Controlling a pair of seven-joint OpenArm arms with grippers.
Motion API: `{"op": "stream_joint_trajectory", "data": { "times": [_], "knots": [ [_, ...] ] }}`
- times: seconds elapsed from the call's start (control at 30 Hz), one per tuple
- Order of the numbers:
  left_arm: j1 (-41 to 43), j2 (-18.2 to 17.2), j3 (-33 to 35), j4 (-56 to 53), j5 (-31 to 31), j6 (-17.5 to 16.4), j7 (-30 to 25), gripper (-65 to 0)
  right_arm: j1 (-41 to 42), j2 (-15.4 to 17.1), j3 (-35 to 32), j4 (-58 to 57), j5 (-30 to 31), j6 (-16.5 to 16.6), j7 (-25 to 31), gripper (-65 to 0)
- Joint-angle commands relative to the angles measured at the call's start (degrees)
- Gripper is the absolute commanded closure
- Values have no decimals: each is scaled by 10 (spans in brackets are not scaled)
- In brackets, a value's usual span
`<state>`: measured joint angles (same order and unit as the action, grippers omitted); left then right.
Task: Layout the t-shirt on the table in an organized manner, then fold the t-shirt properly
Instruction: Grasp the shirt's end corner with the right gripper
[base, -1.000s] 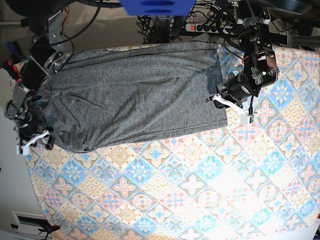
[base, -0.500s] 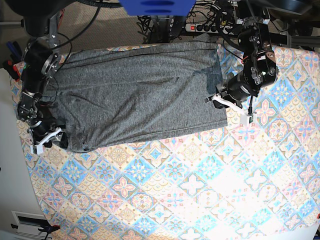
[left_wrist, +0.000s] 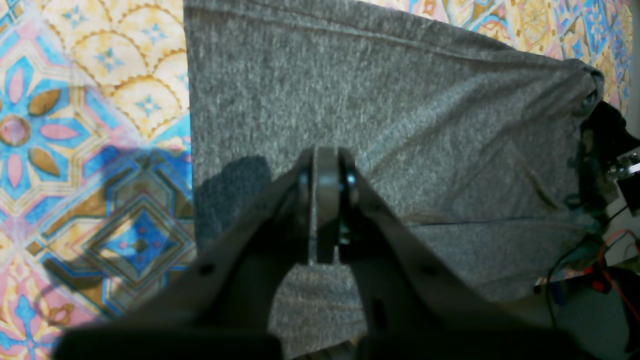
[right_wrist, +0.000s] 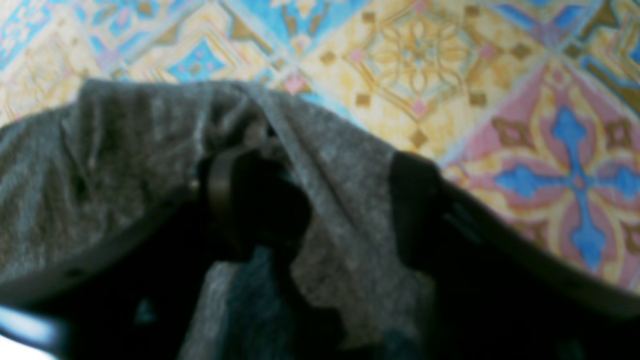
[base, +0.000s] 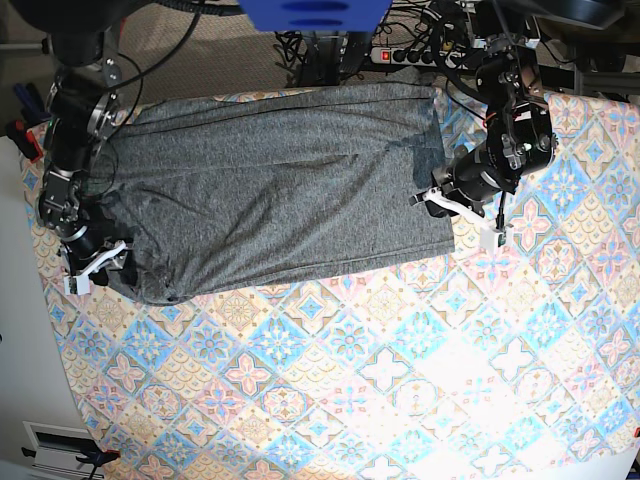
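The dark grey t-shirt (base: 280, 190) lies spread across the back of the table (base: 400, 380), long side left to right, with a few creases. My left gripper (base: 420, 200) is shut at the shirt's right edge. In the left wrist view its fingers (left_wrist: 325, 200) press together above the t-shirt (left_wrist: 400, 125), with no fabric visibly pinched. My right gripper (base: 97, 268) is at the shirt's front left corner. In the right wrist view the right gripper (right_wrist: 320, 210) stands open, with a bunched fold of the t-shirt (right_wrist: 125, 140) lying between and over its fingers.
A power strip and cables (base: 400, 55) run behind the table, with a blue object (base: 310, 15) at the top. The table's left edge is just beside my right arm. The patterned cloth (left_wrist: 75, 125) shows bare in front of the shirt.
My right gripper has moved slightly rightward and down at the shirt's front left corner. The left arm has stayed nearly still, shut.
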<state>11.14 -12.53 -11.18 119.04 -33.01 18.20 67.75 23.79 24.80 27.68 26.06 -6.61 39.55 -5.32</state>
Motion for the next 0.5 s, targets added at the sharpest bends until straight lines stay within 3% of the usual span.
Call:
{"op": "stream_joint_trajectory", "data": {
  "times": [0.0,0.1,0.23,0.47],
  "knots": [
    [-6,-3,-1,10,-6,0,-7,-8,-10,7,0,0,-16,4,-28,-300],
    [-8,-3,-1,9,-6,0,-7,-8,-31,7,0,0,-16,4,-28,-144],
    [-9,-3,-1,9,-6,0,-7,-8,-33,7,0,0,-16,4,-29,0],
    [-8,-3,-1,8,-2,0,-7,-8,-32,7,4,1,-15,4,-30,0]
  ]
}}
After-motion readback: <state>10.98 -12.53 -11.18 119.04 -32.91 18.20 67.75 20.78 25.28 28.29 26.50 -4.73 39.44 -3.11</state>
